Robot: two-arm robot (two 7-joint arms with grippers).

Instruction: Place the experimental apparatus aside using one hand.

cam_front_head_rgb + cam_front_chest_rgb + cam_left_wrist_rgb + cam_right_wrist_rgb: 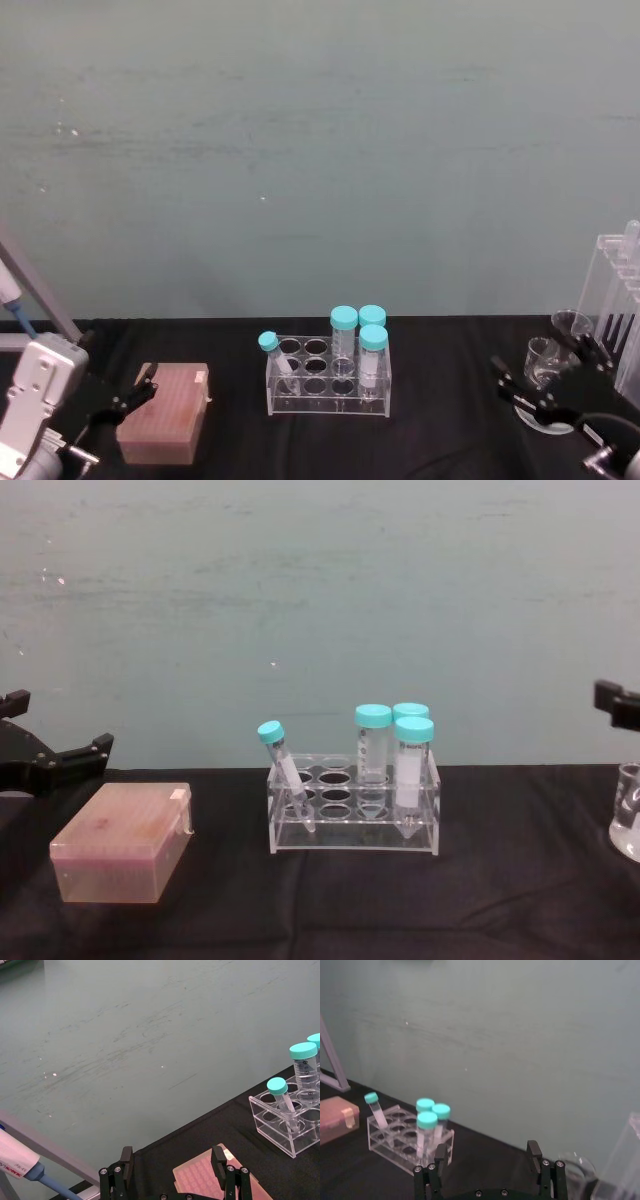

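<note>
Your right gripper (548, 385) hung open beside the beaker (541, 360), grasping nothing. The tall rack (622, 300) was cut off at the edge. The left gripper (128, 395) was open over the pink box (165, 412).

Capped-tube rack (328, 378) centre; tip box (164, 413) left; beaker (543, 360), tall rack (622, 300) far right.

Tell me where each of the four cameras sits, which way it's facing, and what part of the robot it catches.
Head view: high, looking down at the tube rack; left gripper and right gripper at the lower corners.
Chest view: low, facing across the black table; left gripper at its edge.
Left wrist view: behind open fingers, over the pink tip box.
Right wrist view: behind open fingers, beside a beaker.
All four share the rack.
</note>
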